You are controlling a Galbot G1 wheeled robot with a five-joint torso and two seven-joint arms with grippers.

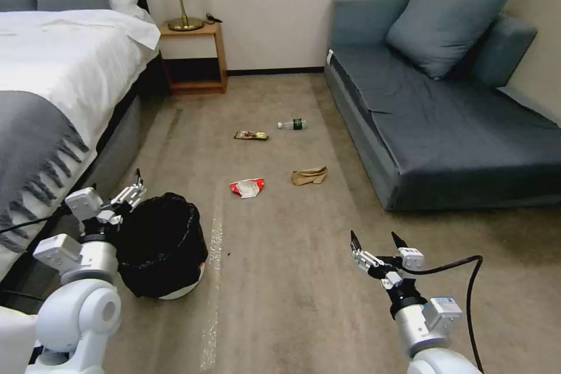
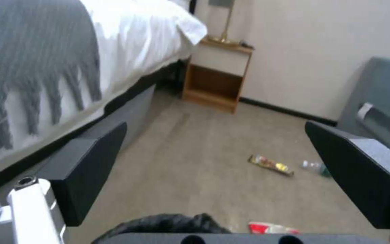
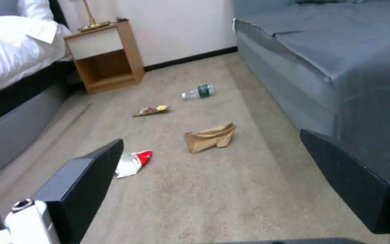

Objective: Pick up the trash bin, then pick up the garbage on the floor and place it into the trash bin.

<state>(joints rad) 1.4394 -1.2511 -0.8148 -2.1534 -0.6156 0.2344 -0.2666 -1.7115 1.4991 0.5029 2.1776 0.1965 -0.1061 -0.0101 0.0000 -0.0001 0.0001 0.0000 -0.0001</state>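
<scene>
Nothing is binned yet: the trash bin (image 1: 162, 245) stands on the carpet by the bed, the left gripper (image 1: 130, 194) spread wide at its rim, gripping nothing. The right gripper (image 1: 377, 243) hangs empty, fingers apart, over bare floor (well short of the litter); the red-and-white wrapper (image 1: 248, 187), brown paper bag (image 1: 310, 175), snack wrapper (image 1: 251, 135) and bottle (image 1: 292, 124) all wait.

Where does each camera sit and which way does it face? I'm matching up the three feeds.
Head view: high on the robot, facing forward and down at the floor between bed and sofa; both arms, left hand by the trash bin, right hand held open.
Left wrist view: low by the bed, facing the nightstand; its open fingers.
Right wrist view: low, facing the litter; its open fingers.
Shared: all three show the red-and-white wrapper, snack wrapper and bottle.
</scene>
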